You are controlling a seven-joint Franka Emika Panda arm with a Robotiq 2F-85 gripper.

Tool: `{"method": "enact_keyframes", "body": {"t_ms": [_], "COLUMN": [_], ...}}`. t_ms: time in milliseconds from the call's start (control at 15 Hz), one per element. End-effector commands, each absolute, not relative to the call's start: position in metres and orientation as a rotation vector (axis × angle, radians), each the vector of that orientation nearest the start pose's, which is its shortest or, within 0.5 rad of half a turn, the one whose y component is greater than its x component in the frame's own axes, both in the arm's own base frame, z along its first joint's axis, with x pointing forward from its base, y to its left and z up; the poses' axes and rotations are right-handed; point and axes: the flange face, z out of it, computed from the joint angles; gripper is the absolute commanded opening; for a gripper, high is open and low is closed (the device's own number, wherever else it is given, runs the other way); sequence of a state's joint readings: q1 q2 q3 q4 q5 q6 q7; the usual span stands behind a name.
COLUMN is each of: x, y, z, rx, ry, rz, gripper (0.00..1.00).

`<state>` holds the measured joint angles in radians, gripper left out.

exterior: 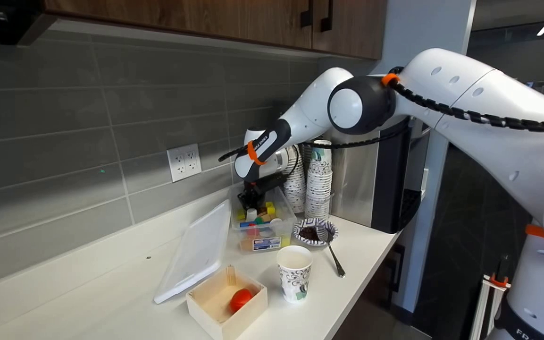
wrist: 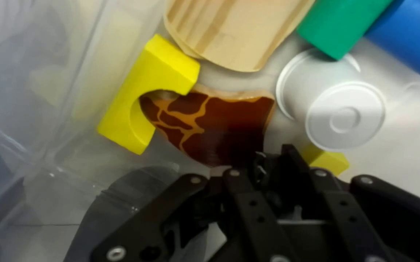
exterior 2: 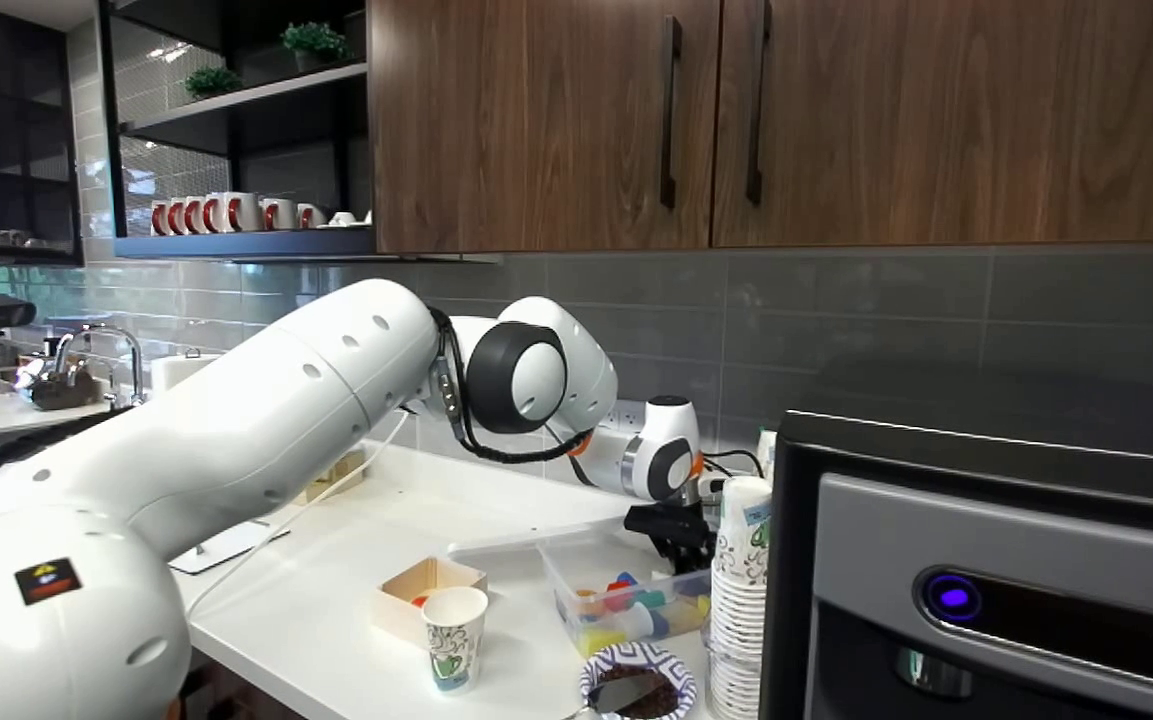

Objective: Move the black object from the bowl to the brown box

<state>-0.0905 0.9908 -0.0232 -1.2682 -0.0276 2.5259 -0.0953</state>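
Over the clear plastic bin (exterior: 281,230), the gripper (wrist: 271,160) points downward, its black fingers (wrist: 295,162) close to each other at the tips in the wrist view. Dark parts run together there, with small glints between, so I cannot tell what the jaws, still partly open, most likely have hold of. The tips overlap the edge of a brown patterned piece (wrist: 224,127) in that view; whether they touch it is unclear.

The white arm (exterior 2: 246,430) stretches across the counter (exterior: 87,307) with its middle joints high, then slopes to the wrist, which bends so that the gripper hangs at the bin's mouth.

Besides the brown patterned piece, the bin holds a yellow block (wrist: 126,105) with a rounded cutout, a striped tan piece (wrist: 231,32), a green block (wrist: 341,25), a blue block (wrist: 410,40) and a white round piece (wrist: 344,116). Near the bin, the patterned bowl (exterior 2: 636,653) contains dark matter (exterior: 308,233), and a utensil (exterior: 335,257) rests across its rim. Which item is the black object, and so where it is, I cannot tell. Inside the brown box (exterior: 248,316), a red round object (exterior: 241,301) lies near one wall. Just beside this box, a paper cup (exterior: 294,278) stands upright; a white lid (exterior: 196,250) is next to the bin.
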Motion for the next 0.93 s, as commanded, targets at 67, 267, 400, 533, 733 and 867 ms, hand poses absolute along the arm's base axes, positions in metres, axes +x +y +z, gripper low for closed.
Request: {"method": "enact_keyframes", "body": {"t_ms": [67, 267, 400, 533, 733, 867], "x": [0.763, 0.756, 0.747, 0.735, 0.710, 0.691], "y": [-0.071, -0.064, -0.059, -0.054, -0.046, -0.037], "z": [0.212, 0.233, 0.248, 0.259, 0.266, 0.269], "rx": [-3.221, -3.249, -3.278, -3.311, -3.360, -3.389], "ry": [0.023, 0.057, 0.075, 0.079, 0.057, 0.022], "rz": [-0.463, -0.446, -0.422, -0.378, -0.225, -0.156], "gripper": [0.07, 0.07, 0.07, 0.07, 0.07, 0.07]}}
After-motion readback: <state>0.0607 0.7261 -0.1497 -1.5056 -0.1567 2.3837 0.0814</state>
